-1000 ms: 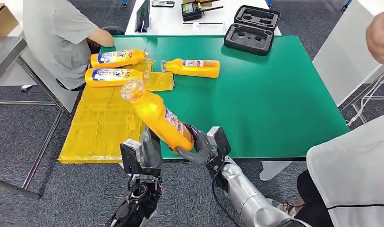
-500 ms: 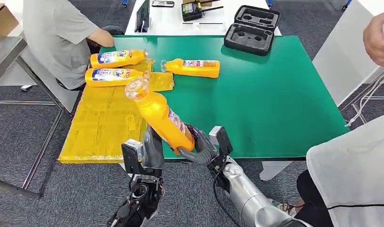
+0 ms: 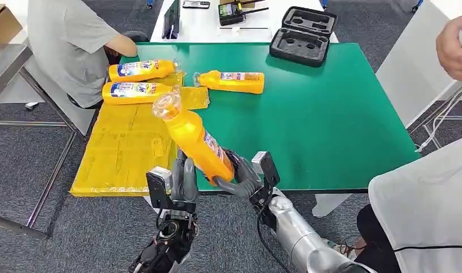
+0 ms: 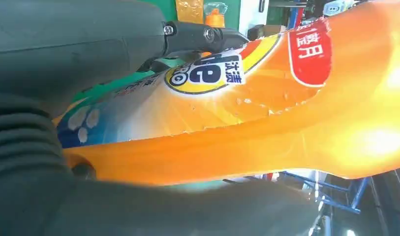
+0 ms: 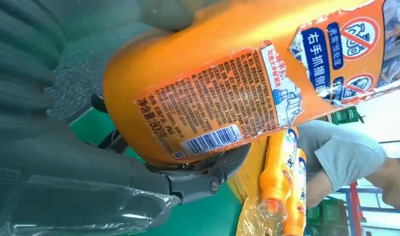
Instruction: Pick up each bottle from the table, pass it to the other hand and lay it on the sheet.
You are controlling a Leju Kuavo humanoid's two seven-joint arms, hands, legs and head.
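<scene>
My right hand (image 3: 240, 177) grips an orange bottle (image 3: 195, 142) by its base over the table's near edge, with the neck tilted up and to the left. My left hand (image 3: 183, 176) stands just left of the bottle's lower body with its fingers upright and apart. In the left wrist view the bottle (image 4: 266, 98) lies between the thumb and the dark fingers (image 4: 202, 34). The right wrist view has the label side (image 5: 227, 83) against my right hand (image 5: 65, 162). Two bottles (image 3: 140, 69) (image 3: 134, 90) lie on the yellow sheet (image 3: 123, 148). A third (image 3: 233, 81) lies on the green table (image 3: 331, 125).
A black foam case (image 3: 302, 35) sits at the table's far edge. One person (image 3: 75, 45) sits at the far left corner, beside the sheet. Another person (image 3: 427, 210) stands close on the right, with a hand (image 3: 456, 45) raised off to the right of the table.
My left hand remains beside the bottle's lower body. The bottle has shifted slightly right and stands a little steeper. The right hand keeps its hold.
</scene>
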